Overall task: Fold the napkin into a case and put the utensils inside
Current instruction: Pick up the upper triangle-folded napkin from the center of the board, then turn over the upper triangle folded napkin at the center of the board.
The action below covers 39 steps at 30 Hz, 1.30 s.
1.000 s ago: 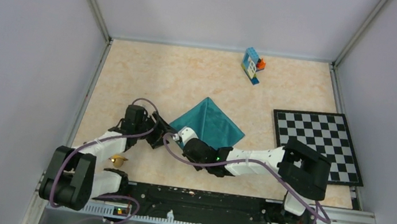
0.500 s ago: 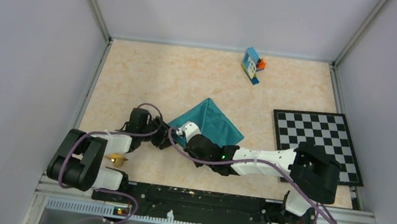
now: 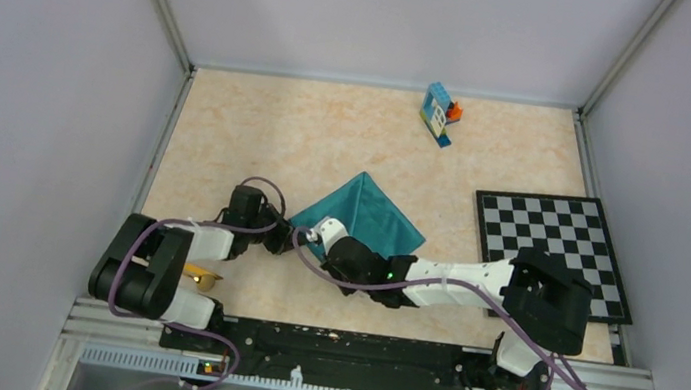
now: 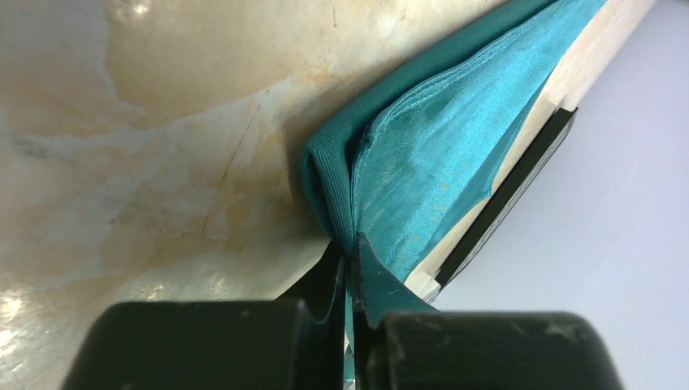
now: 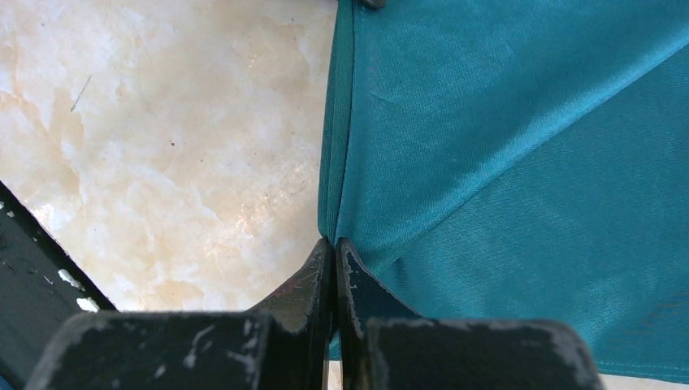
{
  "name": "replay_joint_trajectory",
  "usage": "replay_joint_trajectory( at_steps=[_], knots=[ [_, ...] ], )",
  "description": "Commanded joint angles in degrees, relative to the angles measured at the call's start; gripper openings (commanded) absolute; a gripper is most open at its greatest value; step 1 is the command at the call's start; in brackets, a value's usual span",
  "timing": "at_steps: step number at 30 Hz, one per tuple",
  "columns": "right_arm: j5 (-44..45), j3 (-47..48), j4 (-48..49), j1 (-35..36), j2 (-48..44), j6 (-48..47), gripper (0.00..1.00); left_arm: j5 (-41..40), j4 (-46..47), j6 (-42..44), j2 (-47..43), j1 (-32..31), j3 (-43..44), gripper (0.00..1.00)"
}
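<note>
The teal napkin [image 3: 369, 213] lies folded into a diamond-like shape near the middle of the pale marbled surface [image 3: 279, 136], its apex pointing toward the far wall and a crease running from it toward the arms. Both arms reach low to the napkin's near-left corner and meet there. The left claw [image 4: 349, 258] is pinched narrow on the cloth: its wrist view shows the two dark fingers pressed together with teal fabric caught between them, right where the hemmed fold and the stacked layers come to a corner. The right claw [image 5: 334, 248] is likewise closed tight, its tips nipping the napkin at the edge of the left hem, with the smooth top layer and a diagonal crease spreading out beyond it. From above, the two claws sit just beside each other at that corner. A golden-yellow utensil [image 3: 202, 277] rests on the surface near the left arm's base, apart from the napkin and partly hidden by the arm. The black-and-white checkerboard mat [image 3: 557, 245] lies at the right side, and blue-orange toy blocks [image 3: 440, 114] stand near the far edge.
</note>
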Motion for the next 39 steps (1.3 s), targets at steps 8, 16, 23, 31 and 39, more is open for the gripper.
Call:
replay_joint_trajectory(
  at_steps=[8,16,23,31,39],
  knots=[
    [5.1,3.5,1.6,1.5,3.2,-5.5,0.29,-0.7,-3.9,0.8,-1.7,0.0,1.3,0.00],
    [6.4,5.7,8.3,2.7,5.2,-8.5,0.60,0.7,-6.3,1.0,-2.9,0.0,3.0,0.00],
    [9.8,9.2,8.6,4.3,10.3,-10.9,0.59,0.5,-7.3,1.0,-3.7,0.0,3.4,0.00],
    [22.2,8.2,6.4,7.5,12.4,-11.5,0.47,0.8,-7.9,1.7,-3.5,0.3,4.2,0.00],
    [26.6,6.4,4.1,8.6,12.8,-9.2,0.42,1.0,-8.6,2.1,-2.8,0.7,5.1,0.00]
  ],
)
